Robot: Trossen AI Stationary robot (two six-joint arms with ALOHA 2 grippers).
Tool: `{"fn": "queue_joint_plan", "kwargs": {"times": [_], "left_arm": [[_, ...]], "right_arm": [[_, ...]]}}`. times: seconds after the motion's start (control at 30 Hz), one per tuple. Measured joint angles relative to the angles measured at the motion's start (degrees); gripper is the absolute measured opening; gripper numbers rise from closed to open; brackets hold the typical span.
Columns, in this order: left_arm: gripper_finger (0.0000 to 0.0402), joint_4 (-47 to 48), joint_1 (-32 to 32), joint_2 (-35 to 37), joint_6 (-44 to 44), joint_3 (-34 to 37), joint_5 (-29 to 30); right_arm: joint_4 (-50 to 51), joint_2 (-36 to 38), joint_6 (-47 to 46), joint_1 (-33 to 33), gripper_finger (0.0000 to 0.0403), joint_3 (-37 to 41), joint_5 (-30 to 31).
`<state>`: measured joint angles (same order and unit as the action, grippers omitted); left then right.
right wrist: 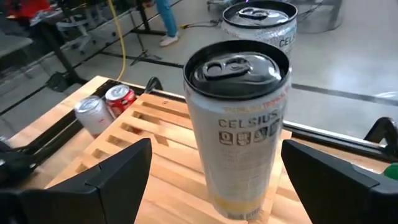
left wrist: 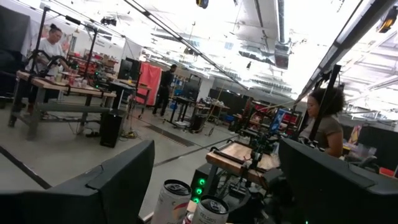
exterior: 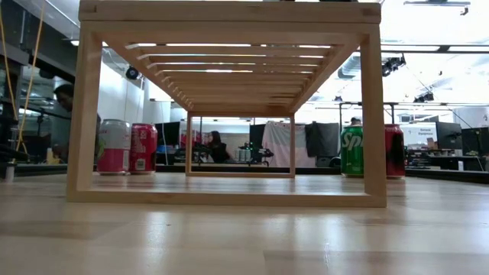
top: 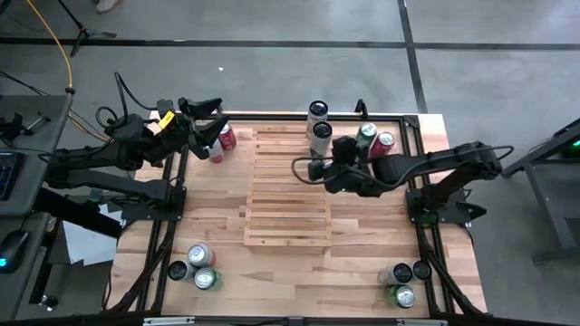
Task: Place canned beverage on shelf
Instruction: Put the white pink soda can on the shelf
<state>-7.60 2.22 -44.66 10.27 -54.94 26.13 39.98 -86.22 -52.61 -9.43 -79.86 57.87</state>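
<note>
The shelf [top: 285, 186], a pale slatted wood rack, stands mid-table and also shows in the low view [exterior: 225, 99]. Two tall white Celsius cans stand upright on its far end, the nearer one [top: 321, 136] in front of the farther one [top: 318, 112]. My right gripper [top: 317, 168] is open at the nearer can [right wrist: 239, 124], with one finger on either side and a gap to each. My left gripper [top: 214, 122] is open and empty above a pink can [top: 215, 150] and a red can [top: 227, 136], which stand on the tabletop left of the shelf.
A green Sprite can [top: 366, 134] and a red can [top: 385, 142] stand on the tabletop right of the shelf, close to my right arm. Groups of cans stand at the near left [top: 196, 264] and near right [top: 403, 281]. People work at benches beyond the table.
</note>
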Motion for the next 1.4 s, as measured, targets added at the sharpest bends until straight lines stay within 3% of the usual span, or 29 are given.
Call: {"fn": "queue_joint_plan", "kwargs": {"times": [0.23, 0.73, 0.83, 0.93, 1.0, 1.07, 1.2, 1.4], "left_arm": [[0.0335, 0.0, 0.0, 0.0, 0.0, 0.0, 0.0], [0.0335, 0.0, 0.0, 0.0, 0.0, 0.0, 0.0], [0.0335, 0.0, 0.0, 0.0, 0.0, 0.0, 0.0], [0.0335, 0.0, 0.0, 0.0, 0.0, 0.0, 0.0], [0.0335, 0.0, 0.0, 0.0, 0.0, 0.0, 0.0], [0.0335, 0.0, 0.0, 0.0, 0.0, 0.0, 0.0], [0.0335, 0.0, 0.0, 0.0, 0.0, 0.0, 0.0], [0.0335, 0.0, 0.0, 0.0, 0.0, 0.0, 0.0]], "right_arm": [[0.0, -2.9, 0.1, 0.4, 0.0344, -1.1, 5.6], [0.0, -3.5, 0.3, 3.8, 0.0337, -1.1, 4.6], [-0.3, -3.5, 2.6, 3.7, 0.0310, -1.1, 4.5], [-0.3, -3.0, 5.3, 3.7, 0.0257, -1.1, 3.9], [-0.2, -2.0, 8.7, 3.7, 0.0217, -1.1, 2.4], [0.0, -0.6, 14.6, 3.7, 0.0205, -1.1, 0.9], [-0.4, 3.8, 29.9, 4.5, 0.0205, -1.1, -7.6], [-4.5, 10.5, 46.3, 9.7, 0.0205, -1.1, -37.0]]}}
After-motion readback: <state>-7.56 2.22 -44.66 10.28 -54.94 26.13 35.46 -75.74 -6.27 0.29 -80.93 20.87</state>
